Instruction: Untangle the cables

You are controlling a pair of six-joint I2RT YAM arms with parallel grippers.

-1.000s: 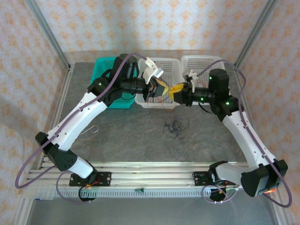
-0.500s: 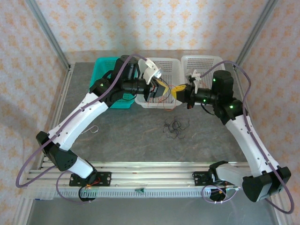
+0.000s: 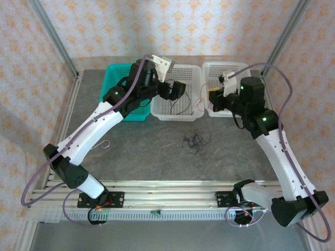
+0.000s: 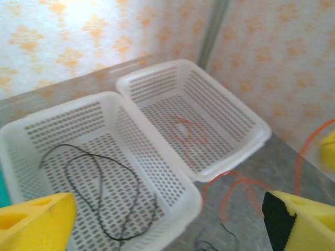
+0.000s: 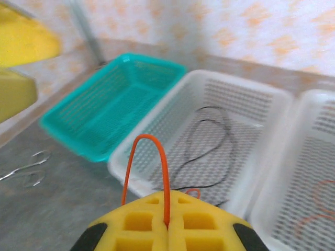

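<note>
I see a black cable (image 4: 137,191) loose in the middle basket (image 4: 63,106), a dark tangle (image 3: 193,142) before it. An orange cable (image 5: 165,188) arcs, pinched, beside it.

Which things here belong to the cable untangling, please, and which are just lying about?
Job: tangled cable bundle; held orange cable, right gripper; sorted black cable; sorted orange cable; white baskets.
Lying about: teal basket; small metal tool.

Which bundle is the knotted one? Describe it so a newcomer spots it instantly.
Start at the table's far edge, at the middle white basket of three. On the tabletop in front of it lies a small clump of black cables. Unlike the single black cable inside that basket, it is knotted and sits outside every basket.
</note>
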